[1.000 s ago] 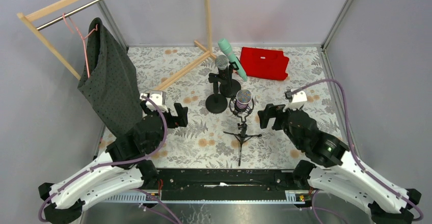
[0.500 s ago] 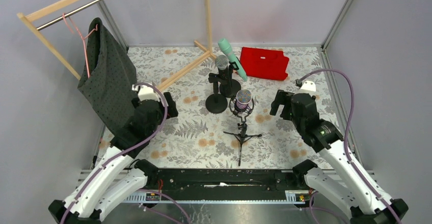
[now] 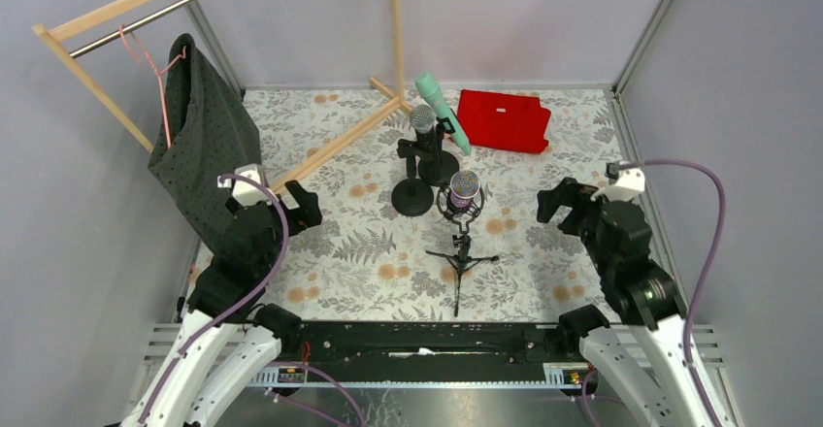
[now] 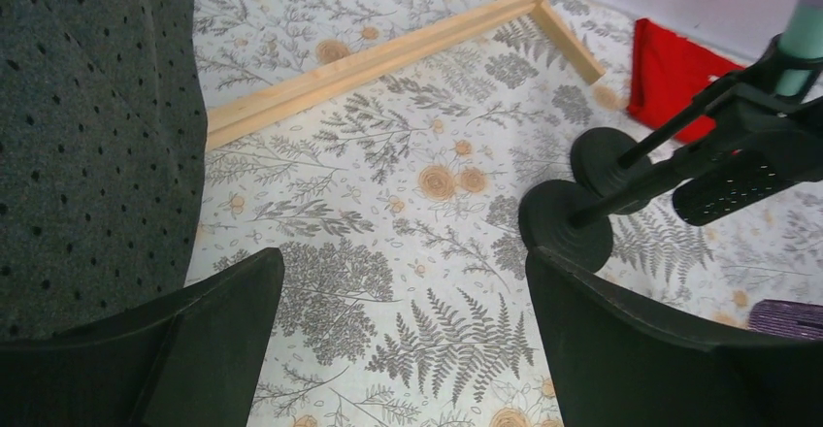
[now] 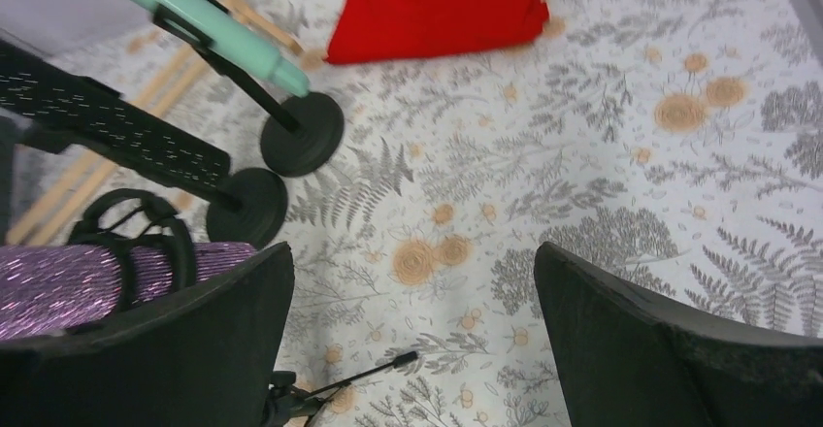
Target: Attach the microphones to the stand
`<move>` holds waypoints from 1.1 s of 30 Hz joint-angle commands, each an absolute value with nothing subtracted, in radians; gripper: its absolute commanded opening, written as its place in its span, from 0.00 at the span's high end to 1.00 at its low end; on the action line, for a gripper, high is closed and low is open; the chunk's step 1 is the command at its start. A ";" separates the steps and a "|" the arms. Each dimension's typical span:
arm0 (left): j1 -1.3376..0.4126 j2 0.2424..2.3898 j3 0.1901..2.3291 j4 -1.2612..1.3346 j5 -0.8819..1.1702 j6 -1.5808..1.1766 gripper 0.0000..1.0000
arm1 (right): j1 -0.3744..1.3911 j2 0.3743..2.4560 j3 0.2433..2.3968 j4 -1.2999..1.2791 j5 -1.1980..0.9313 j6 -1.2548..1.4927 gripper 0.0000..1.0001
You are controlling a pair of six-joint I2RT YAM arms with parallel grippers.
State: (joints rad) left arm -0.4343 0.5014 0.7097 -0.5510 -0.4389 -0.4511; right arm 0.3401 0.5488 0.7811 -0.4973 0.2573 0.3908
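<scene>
A: Status?

B: All three look seated. The mint-green microphone [image 3: 442, 112] and the black microphone [image 3: 423, 119] are clipped on the two round-base stands [image 3: 412, 197] at the back. The purple microphone [image 3: 465, 188] is in the tripod [image 3: 460, 257] mount, mid surface [image 3: 369, 262]. Left tool [image 3: 303, 206] and right tool [image 3: 555, 204] are both spread wide, empty, well apart from the stands.

A: Risks?

B: The tripod looks light, so a careless sweep past it could tip it. The mint one leans hard and may slide from its clip. The left tool is near the hanging garment [image 3: 209, 155]: snag risk.

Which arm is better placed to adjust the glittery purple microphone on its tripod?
Right. The right gripper, open, sits nearer the glittery purple microphone; the left gripper, also open, is farther off.
</scene>
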 commanded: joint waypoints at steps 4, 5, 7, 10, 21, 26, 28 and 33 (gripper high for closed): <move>-0.429 0.424 0.688 -0.462 -0.395 -0.430 0.01 | 0.335 0.319 0.700 -0.434 0.241 0.272 0.00; -0.429 0.415 0.678 -0.452 -0.396 -0.430 0.01 | 0.336 0.294 0.686 -0.428 0.238 0.272 0.00; -0.430 0.406 0.664 -0.435 -0.397 -0.437 0.01 | 0.336 0.256 0.658 -0.412 0.225 0.267 0.00; -0.430 0.412 0.662 -0.430 -0.379 -0.452 0.01 | 0.335 0.217 0.630 -0.411 0.218 0.255 0.00; -0.430 0.423 0.649 -0.412 -0.372 -0.454 0.01 | 0.336 0.189 0.624 -0.423 0.215 0.238 0.00; -0.429 0.428 0.651 -0.411 -0.375 -0.450 0.01 | 0.336 0.190 0.624 -0.430 0.215 0.231 0.00; -0.430 0.427 0.653 -0.414 -0.376 -0.449 0.01 | 0.336 0.189 0.626 -0.433 0.215 0.230 0.00; -0.430 0.423 0.652 -0.413 -0.374 -0.441 0.01 | 0.336 0.185 0.627 -0.442 0.226 0.226 0.00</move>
